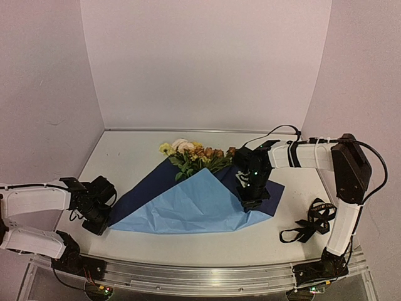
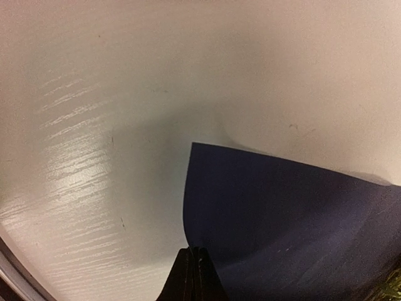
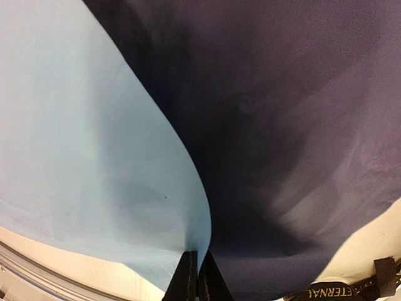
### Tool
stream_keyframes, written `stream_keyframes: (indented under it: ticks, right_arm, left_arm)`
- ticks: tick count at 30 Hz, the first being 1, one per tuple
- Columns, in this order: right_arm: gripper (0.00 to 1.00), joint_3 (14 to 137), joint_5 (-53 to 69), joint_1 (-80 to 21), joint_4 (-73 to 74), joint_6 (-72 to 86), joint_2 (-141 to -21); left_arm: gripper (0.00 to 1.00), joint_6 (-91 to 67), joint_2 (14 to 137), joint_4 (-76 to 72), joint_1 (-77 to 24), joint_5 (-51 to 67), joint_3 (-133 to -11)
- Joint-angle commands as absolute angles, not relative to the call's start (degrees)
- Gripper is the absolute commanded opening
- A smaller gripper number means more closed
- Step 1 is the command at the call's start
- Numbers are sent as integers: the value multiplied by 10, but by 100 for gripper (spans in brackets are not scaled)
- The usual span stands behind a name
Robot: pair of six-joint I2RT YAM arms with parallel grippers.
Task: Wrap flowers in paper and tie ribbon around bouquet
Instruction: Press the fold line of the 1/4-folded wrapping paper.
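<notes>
Soft, even light from above; crisp overhead, murkier at the wrists.
The top view is bright and sharp, with only faint shadows under the paper (image 1: 188, 207) on the pale table (image 1: 125, 157). In the left wrist view streaked glare crosses the table's grain at left, a soft shadow hugs the navy sheet's edge, and the lower corner bends and darkens. The right wrist view is dim, the navy face hazy, the near fingertips (image 3: 185, 279) out of focus.

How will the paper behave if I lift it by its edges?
Likely floppy: the paper bends over the flowers in a soft curve, so it should sag between lift points. Probably light: its edge looks very thin. Creases on its blue face suggest it wrinkles easily.
</notes>
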State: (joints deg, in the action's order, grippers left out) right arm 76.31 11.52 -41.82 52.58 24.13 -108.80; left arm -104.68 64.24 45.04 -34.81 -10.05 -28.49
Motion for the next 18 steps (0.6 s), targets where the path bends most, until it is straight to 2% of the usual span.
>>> stream_keyframes:
  ticks: [1, 9, 12, 13, 14, 18]
  right_arm:
    - [0, 749, 83, -421, 535, 231, -1085]
    - [0, 753, 99, -422, 530, 227, -1088]
    - [0, 762, 102, -428, 530, 227, -1090]
    - [0, 766, 100, -432, 530, 226, -1090]
    - [0, 771, 97, -436, 531, 224, -1090]
    - [0, 789, 93, -444, 536, 228, -1102]
  left_arm:
    - [0, -1017, 634, 474, -326, -117, -270]
    - [2, -963, 646, 481, -323, -145, -299]
    - [31, -920, 673, 522, -323, -176, -354]
    - [49, -904, 680, 544, -323, -191, -378]
    - [61, -890, 689, 563, -323, -204, -399]
    - [90, -812, 700, 604, -323, -256, -467]
